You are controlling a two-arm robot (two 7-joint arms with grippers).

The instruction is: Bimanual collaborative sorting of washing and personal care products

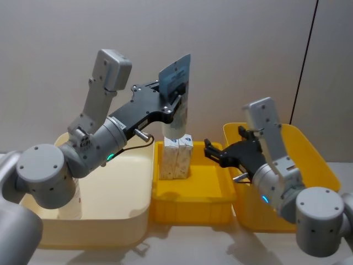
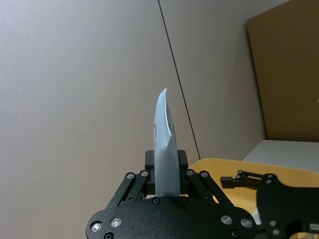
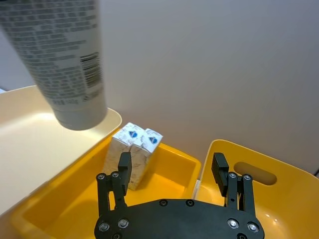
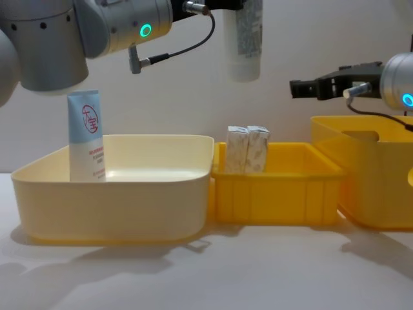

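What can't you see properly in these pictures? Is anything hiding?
Chest view: the top edge cuts off the pale blue-and-white squeeze tube held by the left gripper.
Chest view: the large yellow plastic bin hides its floor behind its own wall; in the head view the right arm covers part.
Head and chest views: print on the two small cream cartons is too small to read.

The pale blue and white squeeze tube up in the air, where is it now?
In the head view the tube hangs cap-down, clamped in the left gripper near centre, roughly above the two small printed cartons in the middle yellow plastic bin.
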